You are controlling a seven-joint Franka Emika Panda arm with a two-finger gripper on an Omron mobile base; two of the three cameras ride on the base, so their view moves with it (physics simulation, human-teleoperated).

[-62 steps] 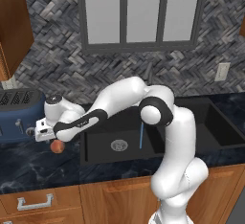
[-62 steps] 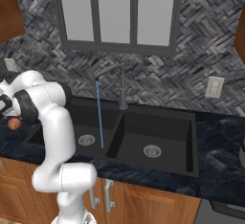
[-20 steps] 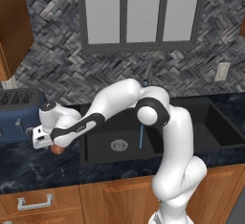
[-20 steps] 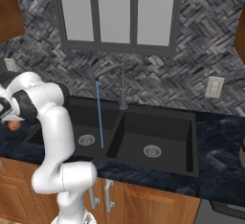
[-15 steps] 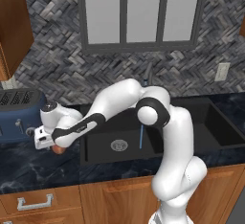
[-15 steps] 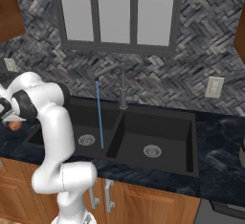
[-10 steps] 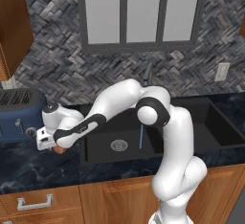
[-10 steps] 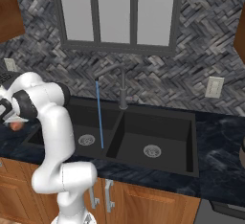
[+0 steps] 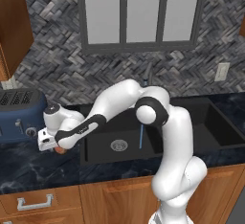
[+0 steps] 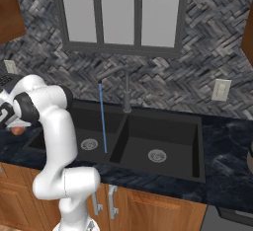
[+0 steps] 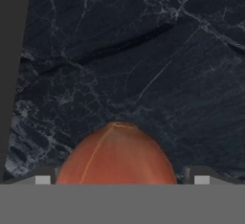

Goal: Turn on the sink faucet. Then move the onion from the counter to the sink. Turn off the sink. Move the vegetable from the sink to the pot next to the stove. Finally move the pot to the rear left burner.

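Open gripper lowered around the onion on the counter, left of the sink, with the water running.

The gripper [image 11: 122,180] stands with its jaws spread wide, one fingertip either side of the onion [image 11: 117,153], which sits low between them on the counter [image 11: 143,50]; nothing is clamped yet, and this straddling pose looks like the set-up for closing on it. The onion rests on the dark marbled slab near the left edge of the sink [image 9: 191,122], just in front of a blue toaster [image 9: 19,115]. A thin blue stream [image 10: 102,119] falls from the sink faucet [image 10: 126,89] into the left basin, so the first step reads as done. The arm [image 9: 119,101] reaches leftward and low from the base. Behind, a grey herringbone-tiled wall carries a window [image 10: 118,13] and an outlet [image 10: 220,90]; wooden cabinets [image 9: 110,199] run beneath the slab.
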